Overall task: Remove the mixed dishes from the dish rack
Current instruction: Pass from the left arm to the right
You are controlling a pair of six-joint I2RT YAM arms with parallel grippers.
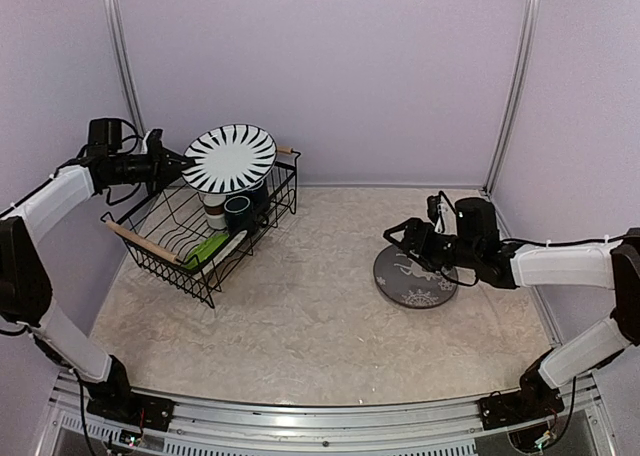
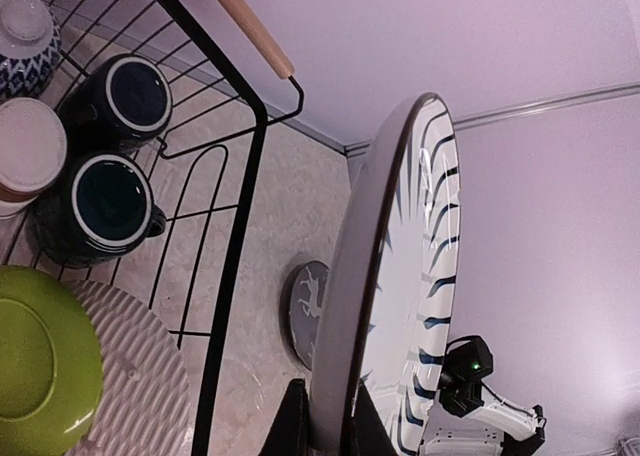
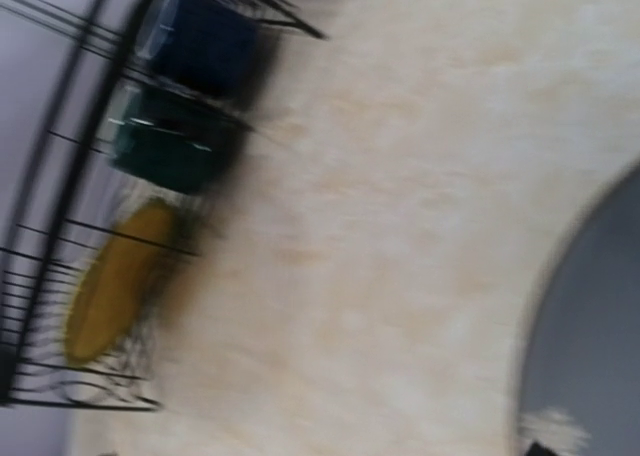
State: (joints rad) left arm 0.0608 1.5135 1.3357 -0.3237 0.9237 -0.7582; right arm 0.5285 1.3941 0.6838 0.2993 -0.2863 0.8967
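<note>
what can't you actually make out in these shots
- Top view: the right gripper is too small and dark to tell open from shut; the striped plate covers the far end of the dish rack.
- Right wrist view: motion blur smears the rack and its mugs.
- Left wrist view: the green plate is cut off by the left edge.

The right wrist view is smeared: the dark blue mug (image 3: 205,41), dark green mug (image 3: 170,146) and a yellow-green plate (image 3: 115,281) are soft blobs. The dark grey plate (image 3: 590,326) runs off the right edge. From above, the right tool's (image 1: 398,238) opening is too small to judge.
</note>
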